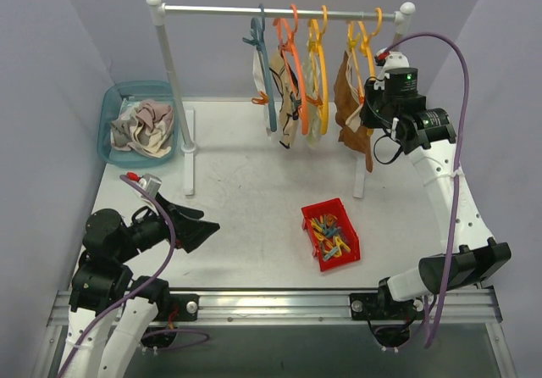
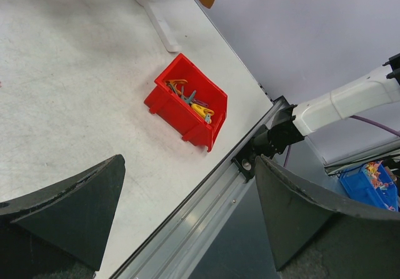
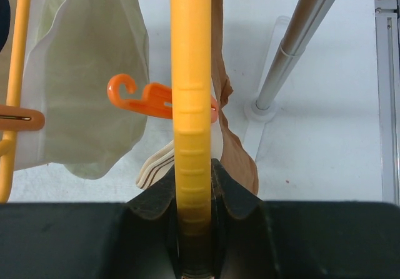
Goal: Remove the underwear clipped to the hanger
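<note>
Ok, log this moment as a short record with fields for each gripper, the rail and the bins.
left gripper: open, empty, high over the table's near left
right gripper: shut on the yellow hanger at the rail's right end, beside brown underwear
rail: coloured hangers carrying clipped underwear
teal basket: back left, holds loose underwear
red bin: mid-table, holds clothespins
</note>
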